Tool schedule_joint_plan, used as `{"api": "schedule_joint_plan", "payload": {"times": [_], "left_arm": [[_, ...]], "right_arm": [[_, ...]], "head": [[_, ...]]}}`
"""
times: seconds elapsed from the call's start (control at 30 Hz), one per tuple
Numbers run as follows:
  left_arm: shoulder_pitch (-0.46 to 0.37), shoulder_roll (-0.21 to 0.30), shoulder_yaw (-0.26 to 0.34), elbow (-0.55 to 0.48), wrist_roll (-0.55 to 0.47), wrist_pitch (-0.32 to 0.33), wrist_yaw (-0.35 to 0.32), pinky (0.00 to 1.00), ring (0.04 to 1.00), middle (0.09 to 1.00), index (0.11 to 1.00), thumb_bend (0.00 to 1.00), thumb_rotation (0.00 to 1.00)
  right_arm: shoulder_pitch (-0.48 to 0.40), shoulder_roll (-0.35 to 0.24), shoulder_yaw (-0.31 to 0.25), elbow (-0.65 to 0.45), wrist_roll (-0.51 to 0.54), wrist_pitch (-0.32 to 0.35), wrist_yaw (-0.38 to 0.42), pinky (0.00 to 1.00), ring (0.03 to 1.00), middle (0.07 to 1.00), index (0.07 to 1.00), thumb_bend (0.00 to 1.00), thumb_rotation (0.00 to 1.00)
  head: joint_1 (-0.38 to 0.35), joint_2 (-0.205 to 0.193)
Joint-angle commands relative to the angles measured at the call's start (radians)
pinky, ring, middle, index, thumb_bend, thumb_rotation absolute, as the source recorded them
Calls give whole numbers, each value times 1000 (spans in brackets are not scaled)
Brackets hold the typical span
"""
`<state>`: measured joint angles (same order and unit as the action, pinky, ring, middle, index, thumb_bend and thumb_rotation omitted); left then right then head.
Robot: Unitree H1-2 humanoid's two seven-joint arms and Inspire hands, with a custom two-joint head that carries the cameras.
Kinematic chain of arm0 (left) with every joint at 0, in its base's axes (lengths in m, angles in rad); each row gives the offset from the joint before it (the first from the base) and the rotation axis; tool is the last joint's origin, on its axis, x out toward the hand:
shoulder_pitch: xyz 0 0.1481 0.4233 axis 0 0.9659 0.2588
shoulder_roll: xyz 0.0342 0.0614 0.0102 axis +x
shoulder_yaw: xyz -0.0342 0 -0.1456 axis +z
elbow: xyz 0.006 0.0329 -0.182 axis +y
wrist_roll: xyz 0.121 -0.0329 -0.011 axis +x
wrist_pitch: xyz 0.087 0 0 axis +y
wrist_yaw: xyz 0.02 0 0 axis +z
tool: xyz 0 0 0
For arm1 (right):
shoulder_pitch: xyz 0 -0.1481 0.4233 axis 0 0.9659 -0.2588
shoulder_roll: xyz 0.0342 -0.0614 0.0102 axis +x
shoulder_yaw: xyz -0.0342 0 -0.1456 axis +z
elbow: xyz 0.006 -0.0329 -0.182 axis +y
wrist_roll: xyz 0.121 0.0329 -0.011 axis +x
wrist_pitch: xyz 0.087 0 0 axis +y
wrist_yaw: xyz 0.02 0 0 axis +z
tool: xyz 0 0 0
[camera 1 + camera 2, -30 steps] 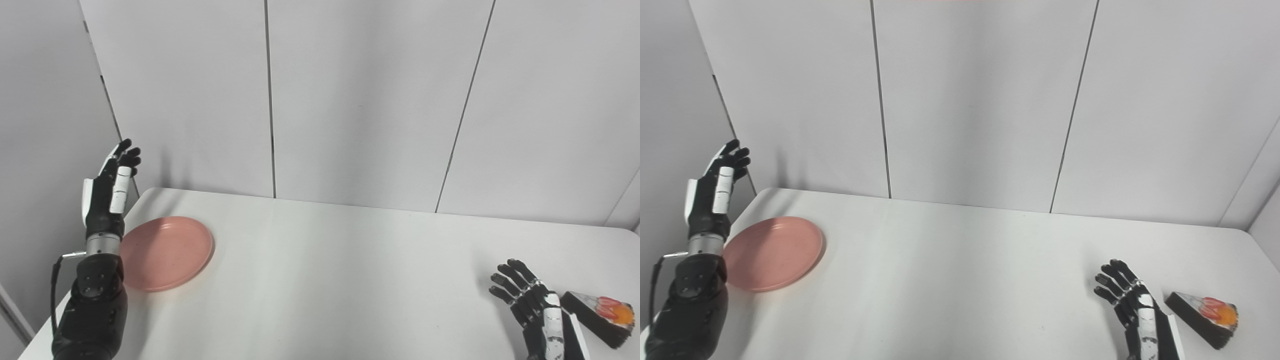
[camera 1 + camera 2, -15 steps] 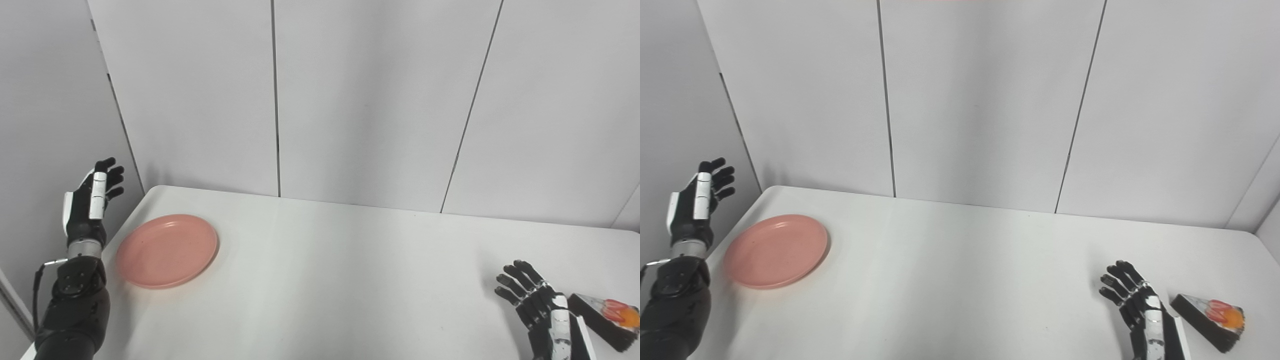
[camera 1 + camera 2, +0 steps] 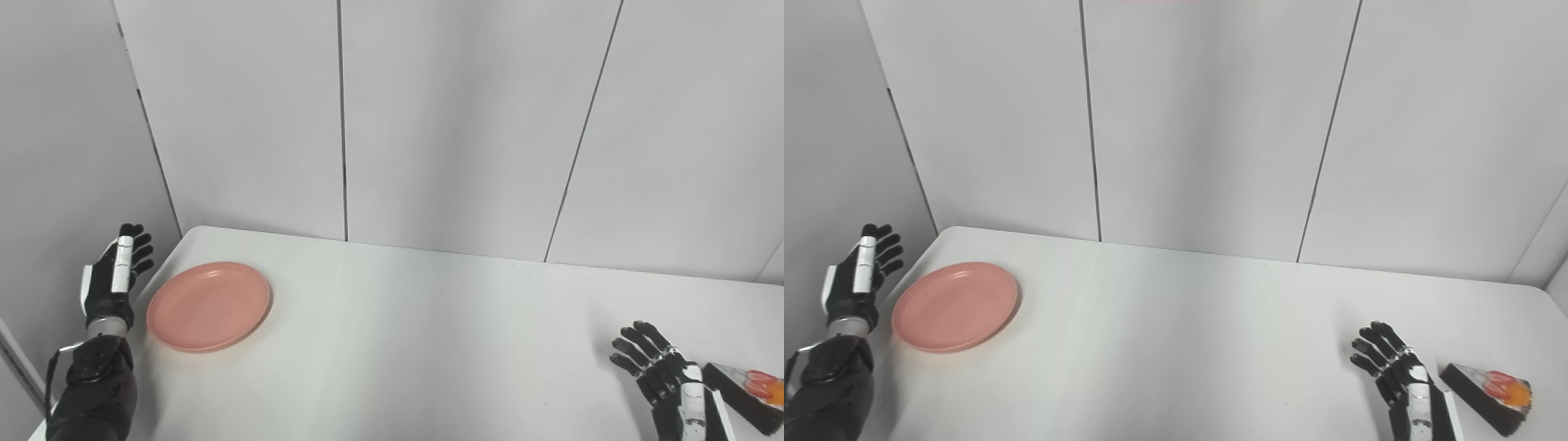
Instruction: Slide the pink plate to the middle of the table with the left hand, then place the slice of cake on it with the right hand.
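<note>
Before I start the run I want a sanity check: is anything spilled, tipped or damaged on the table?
Nothing stands out. The pink plate lies flat and bare near the left edge; the cake slice sits intact at the far right. Both hands are open, touching neither.

1. A white table (image 3: pixel 429 343) stood against grey wall panels (image 3: pixel 459 122) that rose behind it and along its left side.
2. The pink plate (image 3: pixel 209 305) lay flat near the table's far left corner, with nothing on it.
3. The left hand (image 3: pixel 113 278) was raised just beside the plate's left rim, off the table's left edge, fingers spread apart and pointing up, holding nothing and not touching the plate.
4. The right hand (image 3: pixel 664 380) was at the lower right over the table, fingers spread, empty.
5. The slice of cake (image 3: pixel 744 395), dark with red and orange topping, lay just right of that hand, partly cut off by the picture's edge.
</note>
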<state>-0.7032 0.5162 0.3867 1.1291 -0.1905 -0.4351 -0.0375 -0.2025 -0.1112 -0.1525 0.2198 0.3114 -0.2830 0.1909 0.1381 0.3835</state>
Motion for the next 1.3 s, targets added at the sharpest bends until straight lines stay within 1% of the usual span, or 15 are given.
{"api": "schedule_joint_plan", "payload": {"times": [0.0,0.13,0.23,0.37,0.4,0.47,0.53,0.6,0.63,0.67,0.8,0.93,1.03,1.17,1.27], "left_arm": [[-21,3,-2,-8,-15,-34,-27,783,803,813,795,865,883],[-18,-15,0,-9,-33,-34,-43,810,819,825,812,905,845],[-16,-25,-6,-8,-45,-34,-57,822,821,828,815,886,845],[-1,-35,-14,-27,-44,-34,-82,769,796,816,807,826,863],[3,-37,-15,-32,-44,-34,-93,753,785,807,809,839,864],[6,-42,-13,-36,-46,-35,-112,766,780,805,811,874,857],[13,-53,-9,-55,-51,-35,-123,771,779,806,811,883,850],[26,-71,-7,-89,-56,-34,-130,731,776,797,801,827,851],[31,-79,-6,-102,-59,-34,-133,705,773,791,791,825,841],[38,-87,-14,-118,-56,-34,-136,692,772,788,786,824,836],[62,-110,-46,-177,-46,-33,-147,744,802,816,807,856,893],[87,-139,-71,-249,-50,-20,-136,751,796,807,819,792,870],[97,-153,-87,-297,-47,6,-127,751,804,808,813,808,867],[99,-164,-109,-326,-48,24,-130,751,807,803,800,816,865],[93,-171,-129,-318,-54,14,-161,741,810,816,805,791,878]], "right_arm": [[117,28,7,83,-2,10,1,753,770,793,788,868,933],[117,27,7,81,-2,10,2,755,770,795,787,860,937],[119,27,8,77,-4,12,2,756,771,795,788,861,938],[122,29,10,67,-7,19,-2,752,768,791,783,863,937],[122,30,10,65,-7,20,-2,754,771,794,786,858,934],[123,31,11,60,-9,23,-3,753,773,795,786,860,929],[123,31,12,58,-11,25,-4,754,774,796,786,860,928],[122,32,13,57,-12,26,-3,759,778,801,790,863,928],[122,32,14,56,-12,27,-2,761,780,803,792,864,929],[122,33,14,55,-12,31,-3,763,780,804,793,864,930],[123,34,16,52,-17,33,-5,766,781,804,795,864,932],[127,39,18,40,-19,41,-9,769,782,806,798,866,929],[128,45,18,32,-22,45,-18,761,773,797,794,864,922],[128,49,22,23,-24,56,-26,762,773,796,790,862,916],[128,51,27,15,-31,65,-31,772,781,803,799,861,923]], "head": [[0,2],[0,3],[-4,6],[-11,8],[-14,9],[-16,10],[-19,9],[-21,9],[-21,9],[-27,9],[-33,5],[-40,7],[-43,12],[-49,12],[-55,14]]}}
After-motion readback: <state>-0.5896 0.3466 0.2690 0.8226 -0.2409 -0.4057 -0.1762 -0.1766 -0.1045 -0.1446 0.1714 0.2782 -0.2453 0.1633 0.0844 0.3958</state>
